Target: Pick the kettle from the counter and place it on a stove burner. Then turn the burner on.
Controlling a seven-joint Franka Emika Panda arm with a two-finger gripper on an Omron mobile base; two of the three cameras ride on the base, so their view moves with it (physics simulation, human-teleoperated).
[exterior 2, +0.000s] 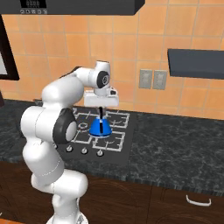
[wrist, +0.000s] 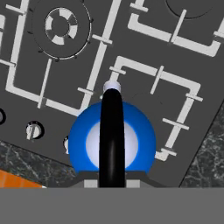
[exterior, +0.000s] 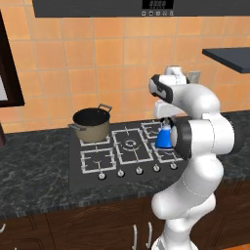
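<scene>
The small bright-blue kettle [exterior: 164, 138] [exterior 2: 99, 128] [wrist: 135, 140] hangs by its thin black upright handle [wrist: 112, 131] from my gripper [exterior: 166, 120] [exterior 2: 101, 110], which is shut on that handle. It is over the right side of the dark-grey stove [exterior: 93, 179] [exterior 2: 119, 154], near the front right burner [exterior: 169, 156] [exterior 2: 110, 141] [wrist: 189, 103]. In the hand view the blue dome covers the burner's near corner and part of the stove's front edge. I cannot tell whether the kettle's base touches the grate.
A dark olive two-handled pot [exterior: 92, 124] stands on the back left grate. Silver knobs [exterior: 138, 170] [exterior 2: 83, 151] [wrist: 33, 130] line the stove's front edge. The black marbled counter [exterior: 34, 171] [exterior 2: 175, 140] runs on both sides, and a dark shelf [exterior 2: 197, 63] juts out at upper right.
</scene>
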